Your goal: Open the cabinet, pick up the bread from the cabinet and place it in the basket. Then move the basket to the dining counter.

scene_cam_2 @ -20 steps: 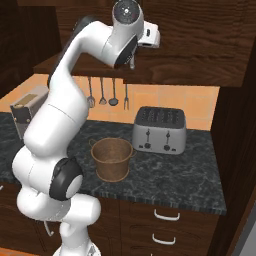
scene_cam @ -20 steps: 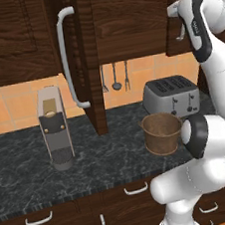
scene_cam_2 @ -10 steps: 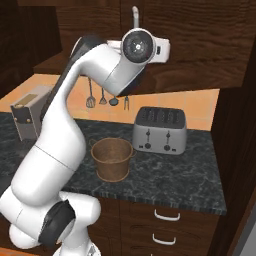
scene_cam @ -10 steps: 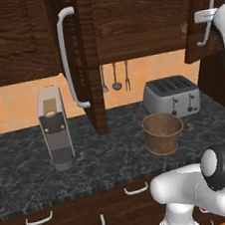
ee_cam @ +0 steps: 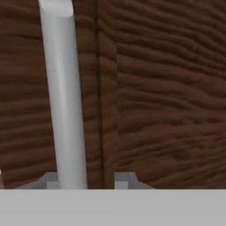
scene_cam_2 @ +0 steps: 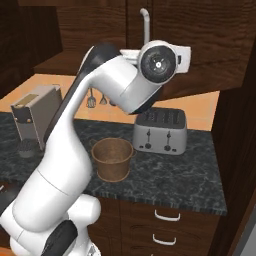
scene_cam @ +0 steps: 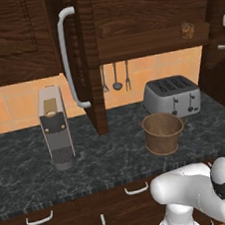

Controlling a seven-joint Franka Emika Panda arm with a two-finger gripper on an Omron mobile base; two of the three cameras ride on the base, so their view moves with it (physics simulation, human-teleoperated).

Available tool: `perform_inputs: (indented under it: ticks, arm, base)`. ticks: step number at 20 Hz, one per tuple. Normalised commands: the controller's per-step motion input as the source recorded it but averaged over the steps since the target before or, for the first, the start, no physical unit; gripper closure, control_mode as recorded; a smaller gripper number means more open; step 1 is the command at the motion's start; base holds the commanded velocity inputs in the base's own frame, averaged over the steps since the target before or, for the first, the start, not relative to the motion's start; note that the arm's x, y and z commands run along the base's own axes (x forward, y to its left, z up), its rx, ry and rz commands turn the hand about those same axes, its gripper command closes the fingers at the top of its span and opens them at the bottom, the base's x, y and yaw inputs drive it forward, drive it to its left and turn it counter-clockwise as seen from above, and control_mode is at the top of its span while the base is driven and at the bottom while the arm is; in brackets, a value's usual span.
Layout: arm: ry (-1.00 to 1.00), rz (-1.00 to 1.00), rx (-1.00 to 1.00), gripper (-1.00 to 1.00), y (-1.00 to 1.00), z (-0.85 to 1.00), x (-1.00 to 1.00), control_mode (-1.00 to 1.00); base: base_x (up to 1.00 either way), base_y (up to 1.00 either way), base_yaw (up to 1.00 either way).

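Where you look across the black speckled counter [scene_cam: 115, 159], you find the basket [scene_cam: 163, 133] standing upright near its front, just ahead of the silver toaster [scene_cam: 171, 95] and apart from it. Further left on the same counter stands a tall grey coffee machine [scene_cam: 54, 126], well apart from both. Behind them runs an orange tiled wall [scene_cam: 8, 105] with four utensils [scene_cam: 115, 77] hanging under the cabinet [scene_cam: 137, 16].

You can see the cabinet's left door [scene_cam: 89, 62] swung out toward you, edge-on, its long curved handle [scene_cam: 69, 60] facing left. Its open side shows a dark shelf [scene_cam: 150, 43] with a small brownish item [scene_cam: 187, 30] at the right end; it may be the bread, but it is too small for you to be sure. The right door's handle [scene_cam: 223, 32] shows at the picture's edge.

Below the counter you see dark drawers [scene_cam_2: 165, 225] with short silver pulls.

From the right base view, the arm reaches up against the right door, with that handle [scene_cam_2: 145, 25] rising just above the wrist. From the hand view, the gripper [ee_cam: 88, 181] sits right against the wood, its fingertips [ee_cam: 49, 181] spread apart on either side of the silver bar [ee_cam: 64, 97], which passes just beside the left tip. You cannot tell whether either tip touches it.
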Motion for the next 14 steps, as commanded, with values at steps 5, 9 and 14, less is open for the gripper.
perform_inputs:
  ticks: [5, 9, 14]
  arm:
    - [-0.03, 0.0, -0.01, 1.0, -0.49, -0.15, -0.53, -1.0]
    - [0.0, 0.0, 0.0, -1.0, -0.01, 0.0, -0.06, -1.0]
    - [0.03, -0.03, 0.01, -1.0, -0.08, 0.0, -0.18, -1.0]
  base:
    - [0.0, 0.0, 0.0]
    - [0.0, 0.0, 0.0]
    - [0.0, 0.0, 0.0]
